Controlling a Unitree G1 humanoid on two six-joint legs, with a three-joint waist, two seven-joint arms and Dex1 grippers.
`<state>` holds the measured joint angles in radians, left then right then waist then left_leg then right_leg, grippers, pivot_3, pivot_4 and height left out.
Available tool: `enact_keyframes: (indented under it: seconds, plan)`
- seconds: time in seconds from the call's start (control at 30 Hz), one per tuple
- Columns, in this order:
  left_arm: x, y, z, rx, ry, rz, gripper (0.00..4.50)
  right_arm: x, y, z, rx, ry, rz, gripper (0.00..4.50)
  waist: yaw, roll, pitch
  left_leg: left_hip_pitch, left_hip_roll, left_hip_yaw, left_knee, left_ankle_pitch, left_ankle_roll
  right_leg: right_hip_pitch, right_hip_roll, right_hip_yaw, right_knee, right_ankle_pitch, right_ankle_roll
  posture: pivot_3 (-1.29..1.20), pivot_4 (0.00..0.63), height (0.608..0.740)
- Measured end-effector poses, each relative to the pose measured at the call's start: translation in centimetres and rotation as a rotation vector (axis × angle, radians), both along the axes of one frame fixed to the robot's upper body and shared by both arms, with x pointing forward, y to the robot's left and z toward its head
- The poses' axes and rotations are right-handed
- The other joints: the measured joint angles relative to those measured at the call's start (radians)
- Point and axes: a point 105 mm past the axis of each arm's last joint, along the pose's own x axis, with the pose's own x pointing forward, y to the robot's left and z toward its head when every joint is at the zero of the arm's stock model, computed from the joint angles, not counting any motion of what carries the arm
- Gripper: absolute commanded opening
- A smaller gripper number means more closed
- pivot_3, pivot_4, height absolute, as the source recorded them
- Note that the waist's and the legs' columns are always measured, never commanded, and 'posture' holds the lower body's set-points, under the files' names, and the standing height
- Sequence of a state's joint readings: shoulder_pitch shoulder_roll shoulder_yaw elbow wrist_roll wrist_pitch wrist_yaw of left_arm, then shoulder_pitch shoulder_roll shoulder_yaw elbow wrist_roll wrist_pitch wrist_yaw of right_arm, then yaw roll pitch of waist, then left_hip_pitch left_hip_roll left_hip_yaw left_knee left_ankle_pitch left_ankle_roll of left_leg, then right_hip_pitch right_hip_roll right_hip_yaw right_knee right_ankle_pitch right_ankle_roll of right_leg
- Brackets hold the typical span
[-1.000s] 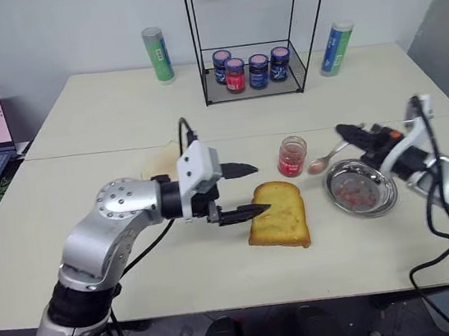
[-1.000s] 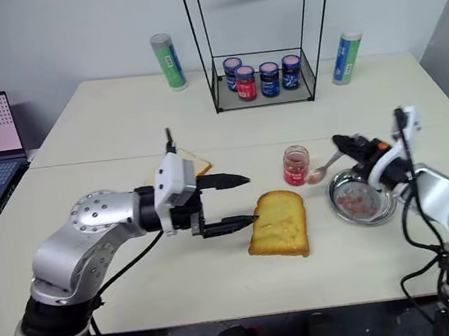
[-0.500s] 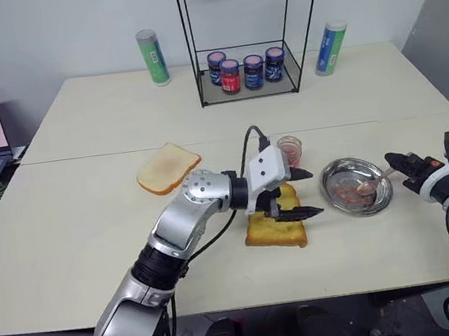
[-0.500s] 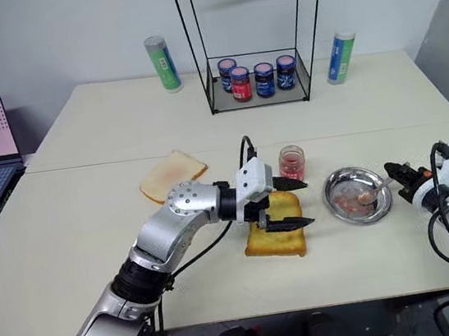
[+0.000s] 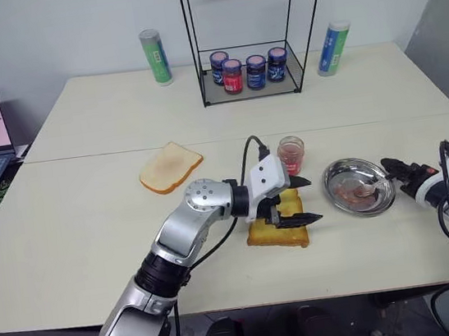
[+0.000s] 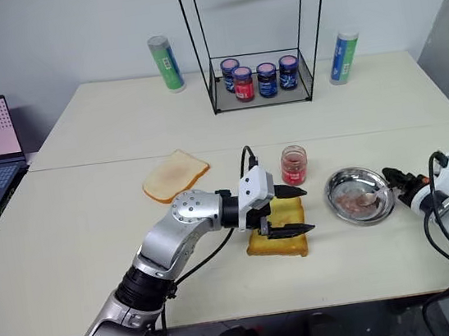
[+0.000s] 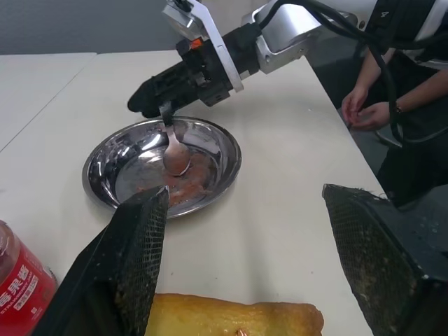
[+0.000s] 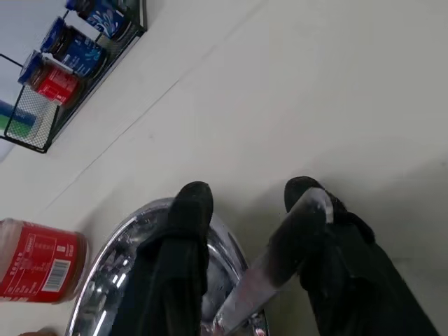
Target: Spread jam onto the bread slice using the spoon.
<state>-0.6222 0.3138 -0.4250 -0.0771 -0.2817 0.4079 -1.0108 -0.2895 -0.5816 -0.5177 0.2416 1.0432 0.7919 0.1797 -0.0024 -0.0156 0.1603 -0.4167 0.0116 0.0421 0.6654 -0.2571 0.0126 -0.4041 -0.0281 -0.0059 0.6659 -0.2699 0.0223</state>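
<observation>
Left wrist view: we see the right gripper (image 7: 164,105), fingers parted, at the steel dish (image 7: 217,178) rim; the spoon (image 7: 175,150) leans from it into the dish. The left gripper (image 5: 299,200) straddles the bread slice (image 5: 276,236), spread wide.

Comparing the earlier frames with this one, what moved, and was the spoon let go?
The right gripper carried the spoon from beside the jam jar into the steel dish and its fingers have parted, the handle still lying against one. The left gripper, open throughout, swung across to straddle the bread slice. Jar, dish and both slices stayed put.
</observation>
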Motion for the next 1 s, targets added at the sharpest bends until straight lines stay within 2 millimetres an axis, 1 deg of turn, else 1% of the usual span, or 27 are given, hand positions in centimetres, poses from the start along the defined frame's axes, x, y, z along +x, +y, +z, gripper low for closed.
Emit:
enact_keyframes:
  seconds: [0.03, 0.07, 0.1, 0.27, 0.4, 0.43, 0.47, 0.5, 0.57, 0.63, 0.67, 0.7, 0.73, 0.77, 0.83, 0.87, 0.9, 0.93, 1.0]
  plan:
    - [0.0, 0.0, 0.0, 0.001, 0.0, 0.001, 3.66, 0.0, -0.2, 0.3, 0.003, -0.011, -0.008, 3.03, 0.0, 0.0, 0.0, 0.0, 0.0, 0.0, 0.0, 0.0, 0.0, 0.0, 0.0, 0.0, 0.0, 0.0, 0.0, 0.0, 0.15, 0.74]
    - [0.0, 0.0, 0.0, 0.001, 0.0, 0.001, 3.66, 0.0, -0.4, 0.5, 0.005, -0.018, -0.014, 3.21, 0.0, 0.0, 0.0, 0.0, 0.0, 0.0, 0.0, 0.0, 0.0, 0.0, 0.0, 0.0, 0.0, 0.0, 0.0, 0.0, 0.15, 0.74]
    - [0.0, 0.1, 0.0, 0.002, -0.001, 0.002, 3.66, 0.0, -0.4, 0.5, 0.007, -0.019, -0.016, 3.52, 0.0, 0.0, 0.0, 0.0, 0.0, 0.0, 0.0, 0.0, 0.0, 0.0, 0.0, 0.0, 0.0, 0.0, 0.0, 0.0, 0.15, 0.74]
    - [0.1, 0.1, 0.0, 0.005, -0.001, 0.005, 3.66, 0.0, -1.3, 0.8, 0.03, -0.029, -0.048, 4.48, 0.0, 0.0, 0.0, 0.0, 0.0, 0.0, 0.0, 0.0, 0.0, 0.0, 0.0, 0.0, 0.0, 0.0, 0.0, 0.0, 0.15, 0.74]
    - [0.4, 0.6, 0.0, 0.013, -0.006, 0.022, 3.66, 0.1, -2.3, 1.7, 0.002, -0.036, -0.074, 4.48, 0.0, 0.001, 0.0, 0.0, 0.0, 0.0, 0.0, 0.0, 0.0, 0.0, 0.0, 0.0, 0.0, 0.0, 0.0, 0.0, 0.15, 0.74]
    - [0.8, 1.2, 0.1, 0.017, -0.012, 0.044, 3.66, 0.1, -3.1, 2.6, -0.038, -0.046, -0.092, 4.48, -0.001, 0.001, 0.0, 0.0, 0.0, 0.0, 0.0, 0.0, 0.0, 0.0, 0.0, 0.0, 0.0, 0.0, 0.0, 0.0, 0.15, 0.74]
    - [0.9, 1.5, 0.2, 0.019, -0.015, 0.054, 3.66, 0.1, -3.3, 2.9, -0.051, -0.052, -0.097, 4.48, -0.001, 0.001, 0.0, 0.0, 0.0, 0.0, 0.0, 0.0, 0.0, 0.0, 0.0, 0.0, 0.0, 0.0, 0.0, 0.0, 0.15, 0.74]
    - [1.3, 2.1, 0.3, 0.023, -0.02, 0.075, 3.66, 0.1, -3.9, 3.8, -0.085, -0.067, -0.11, 4.48, -0.001, 0.001, 0.0, 0.0, 0.0, 0.0, 0.0, 0.0, 0.0, 0.0, 0.0, 0.0, 0.0, 0.0, 0.0, 0.0, 0.15, 0.74]
    - [2.1, 4.7, 0.6, 0.042, -0.019, 0.149, 3.66, 0.1, -4.2, 6.4, -0.309, -0.093, -0.071, 4.48, -0.005, 0.004, 0.0, 0.0, 0.0, 0.001, -0.001, 0.0, 0.0, -0.001, 0.0, 0.001, 0.0, 0.0, 0.0, 0.0, 0.15, 0.74]
    - [3.1, 7.4, 0.8, 0.064, -0.014, 0.236, 3.66, 0.0, -2.9, 9.0, -0.472, -0.153, 0.005, 4.48, -0.01, 0.004, 0.0, 0.0, 0.002, 0.0, -0.001, 0.0, 0.0, -0.001, 0.002, 0.001, 0.0, 0.0, 0.0, 0.0, 0.15, 0.74]
    - [3.3, 8.2, 1.0, 0.065, -0.01, 0.264, 3.66, 0.0, -2.0, 9.8, -0.518, -0.181, 0.048, 4.48, -0.01, 0.004, 0.0, 0.0, 0.003, -0.001, -0.001, 0.0, 0.0, -0.001, 0.003, 0.0, 0.0, 0.0, 0.0, 0.0, 0.15, 0.74]
    - [3.4, 9.7, 1.3, 0.076, -0.01, 0.303, 3.66, -0.2, 0.7, 10.7, -0.596, -0.219, 0.177, 4.48, -0.012, 0.004, 0.0, 0.0, 0.003, -0.001, -0.001, 0.0, 0.0, -0.001, 0.003, -0.001, 0.0, 0.0, 0.0, 0.0, 0.15, 0.74]
    - [3.5, 10.6, 1.4, 0.085, -0.007, 0.324, 3.66, -0.4, 2.3, 10.8, -0.628, -0.234, 0.254, 4.48, -0.014, 0.004, 0.0, 0.001, 0.004, -0.002, -0.001, 0.0, 0.0, -0.001, 0.003, -0.001, 0.0, 0.0, 0.0, 0.0, 0.15, 0.74]
    - [3.5, 12.4, 1.5, 0.109, 0.002, 0.365, 3.66, -1.3, 5.5, 10.6, -0.684, -0.251, 0.426, 4.48, -0.015, 0.004, 0.0, 0.0, 0.004, -0.003, -0.001, 0.0, 0.0, -0.001, 0.003, -0.002, 0.0, 0.0, 0.0, 0.0, 0.15, 0.74]
    - [3.5, 14.3, 1.6, 0.136, 0.016, 0.413, 3.66, -2.4, 8.0, 10.0, -0.721, -0.248, 0.576, 4.48, -0.014, 0.004, 0.0, 0.0, 0.005, -0.004, -0.001, 0.0, 0.0, 0.0, 0.003, -0.003, -0.001, 0.0, 0.0, 0.0, 0.15, 0.74]
    - [3.1, 15.9, 1.7, 0.161, 0.029, 0.442, 3.66, -3.9, 9.7, 9.2, -0.753, -0.229, 0.718, 4.48, -0.008, 0.003, 0.001, -0.001, 0.003, -0.004, -0.001, 0.0, 0.0, -0.001, 0.002, -0.004, -0.001, 0.0, 0.0, 0.0, 0.15, 0.74]
    - [3.0, 16.0, 1.7, 0.164, 0.03, 0.444, 3.66, -4.1, 9.9, 9.1, -0.756, -0.226, 0.735, 4.48, -0.007, 0.003, 0.001, -0.001, 0.003, -0.004, -0.001, 0.0, 0.0, -0.001, 0.002, -0.004, -0.001, 0.0, 0.0, 0.0, 0.15, 0.74]
    - [2.7, 17.2, 1.4, 0.187, 0.051, 0.466, 3.66, -5.2, 10.8, 8.5, -0.758, -0.206, 0.817, 4.48, -0.002, 0.003, 0.001, 0.0, 0.003, -0.003, -0.001, 0.0, 0.0, 0.0, -0.002, -0.004, -0.002, 0.0, 0.0, 0.0, 0.15, 0.74]
    - [1.7, 19.1, 1.0, 0.224, 0.085, 0.491, 3.66, -7.3, 11.9, 7.6, -0.765, -0.169, 0.967, 4.48, 0.004, 0.001, 0.002, -0.001, 0.001, -0.003, 0.0, 0.0, 0.0, 0.0, -0.006, -0.004, -0.002, 0.0, 0.0, 0.0, 0.15, 0.74]
